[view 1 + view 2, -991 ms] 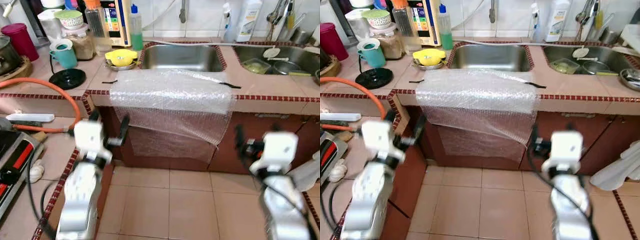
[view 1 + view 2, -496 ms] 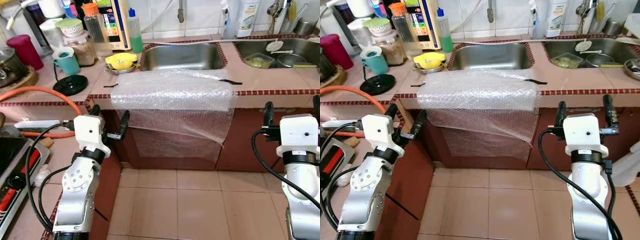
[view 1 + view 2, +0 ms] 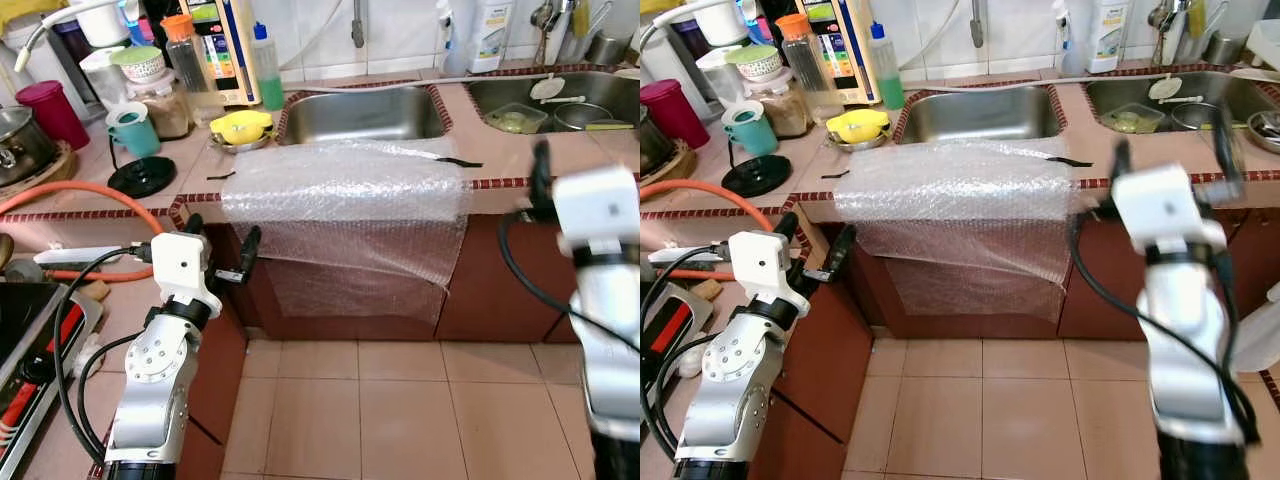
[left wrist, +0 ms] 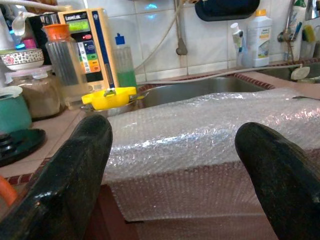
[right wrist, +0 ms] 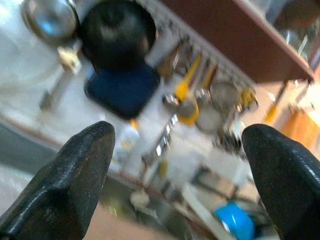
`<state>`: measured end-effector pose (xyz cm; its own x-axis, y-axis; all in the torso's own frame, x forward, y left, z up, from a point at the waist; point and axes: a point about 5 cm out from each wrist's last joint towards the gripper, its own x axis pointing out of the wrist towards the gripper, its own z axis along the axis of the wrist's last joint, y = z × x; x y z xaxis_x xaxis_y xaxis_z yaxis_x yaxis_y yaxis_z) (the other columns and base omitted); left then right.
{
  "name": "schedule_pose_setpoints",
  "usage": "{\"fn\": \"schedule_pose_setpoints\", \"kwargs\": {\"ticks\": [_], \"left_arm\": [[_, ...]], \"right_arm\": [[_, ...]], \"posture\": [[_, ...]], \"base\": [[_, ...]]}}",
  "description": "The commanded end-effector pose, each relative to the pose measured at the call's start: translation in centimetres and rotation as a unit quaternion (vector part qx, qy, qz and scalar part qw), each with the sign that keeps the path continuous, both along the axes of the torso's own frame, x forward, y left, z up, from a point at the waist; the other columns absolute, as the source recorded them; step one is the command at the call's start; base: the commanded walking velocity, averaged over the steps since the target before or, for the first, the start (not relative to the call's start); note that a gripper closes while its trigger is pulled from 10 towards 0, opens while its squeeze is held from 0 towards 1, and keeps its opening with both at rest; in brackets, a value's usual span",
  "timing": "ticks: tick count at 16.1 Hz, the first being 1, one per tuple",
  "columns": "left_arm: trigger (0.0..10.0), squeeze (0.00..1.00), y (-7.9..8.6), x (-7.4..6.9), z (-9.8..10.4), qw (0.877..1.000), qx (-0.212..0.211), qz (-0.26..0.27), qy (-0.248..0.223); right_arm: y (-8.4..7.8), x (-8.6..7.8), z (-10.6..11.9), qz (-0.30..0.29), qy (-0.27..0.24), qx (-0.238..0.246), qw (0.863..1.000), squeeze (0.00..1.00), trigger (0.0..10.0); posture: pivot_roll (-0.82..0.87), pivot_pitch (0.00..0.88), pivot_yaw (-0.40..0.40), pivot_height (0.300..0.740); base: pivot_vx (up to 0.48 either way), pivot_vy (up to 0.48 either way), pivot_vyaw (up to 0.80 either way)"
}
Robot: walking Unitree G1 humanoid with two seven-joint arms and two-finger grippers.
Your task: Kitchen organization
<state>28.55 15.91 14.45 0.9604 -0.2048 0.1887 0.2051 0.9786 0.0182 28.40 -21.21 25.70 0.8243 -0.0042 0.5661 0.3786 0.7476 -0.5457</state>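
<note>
1. Since half a second ago, we are seeing our right arm swing upward: the right gripper is now blurring at countertop height before the second basin, where earlier it was hovering lower, against the cabinet front.

2. Our left arm is barely shifting, bent at the elbow and raised beside the counter's corner, with the left gripper pointing toward the cabinet face just below the counter edge.

3. We are holding the left gripper spread wide and empty; in the left wrist view its two black fingers are framing the counter with nothing between them.

4. We are holding the right gripper released as well, its fingers wide apart and grasping nothing, aimed up at a blurred wall of hanging utensils.

5. We are looking at the bubble wrap sheet, which is lying over the tiled countertop in front of the steel sink and hanging down across the brown cabinet.

6. Its left hanging edge is sitting just beside the left gripper, apart from the fingertips; its right edge is lying near the right gripper, without contact.

7. We are also seeing a yellow dish beside the sink, a teal mug and an orange hose on the counter's left stretch.
</note>
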Motion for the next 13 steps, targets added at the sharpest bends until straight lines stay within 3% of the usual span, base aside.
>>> {"fn": "schedule_pose_setpoints", "kwargs": {"ticks": [1,3,5,6,7,9,11,13], "left_arm": [[10.0,0.0,0.4,-0.1,-0.4,1.0,0.0,0.008,0.009],[10.0,0.0,0.5,-0.3,-0.5,1.0,0.0,0.012,0.01],[10.0,0.0,0.7,-0.4,-0.7,1.0,0.002,0.019,0.014],[10.0,0.0,0.9,-0.5,-0.9,1.0,0.004,0.023,0.017],[10.0,0.0,0.9,-0.6,-0.9,1.0,0.003,0.024,0.017],[10.0,0.0,1.0,-0.7,-1.2,0.999,-0.009,0.029,0.024],[10.0,0.0,1.1,-0.7,-1.6,0.999,-0.014,0.039,0.034],[10.0,0.0,1.1,-0.7,-2.1,0.997,-0.016,0.053,0.049]], "right_arm": [[0.6,0.4,0.3,0.018,0.002,-0.011,1.0,0.0,10.0],[0.7,0.8,0.3,0.023,0.004,-0.015,1.0,0.0,10.0],[0.7,1.3,-0.3,0.041,0.026,0.024,0.999,0.0,10.0],[1.2,1.7,-1.7,0.075,0.07,0.114,0.988,0.0,10.0],[1.9,1.9,-3.4,0.109,0.121,0.202,0.966,0.0,10.0],[3.2,1.5,-4.9,0.148,0.16,0.249,0.944,0.0,10.0],[3.8,1.2,-5.7,0.159,0.178,0.253,0.937,0.0,10.0],[4.0,0.8,-6.4,0.17,0.203,0.279,0.923,0.0,10.0]], "posture": [[-0.01,0.0,0.141,0.74],[0.0,0.0,0.132,0.74],[0.0,0.0,0.128,0.74],[0.0,0.003,0.121,0.74],[0.0,0.005,0.117,0.74],[0.0,0.011,0.108,0.74],[0.0,0.013,0.103,0.74],[-0.01,0.018,0.094,0.74]], "base": [[0.0,0.0,0.0],[0.0,0.0,0.0],[0.0,0.0,0.0],[0.0,0.0,0.0],[0.0,0.0,0.0],[0.0,0.0,0.0],[0.0,0.0,0.0],[0.0,0.0,0.0]]}}
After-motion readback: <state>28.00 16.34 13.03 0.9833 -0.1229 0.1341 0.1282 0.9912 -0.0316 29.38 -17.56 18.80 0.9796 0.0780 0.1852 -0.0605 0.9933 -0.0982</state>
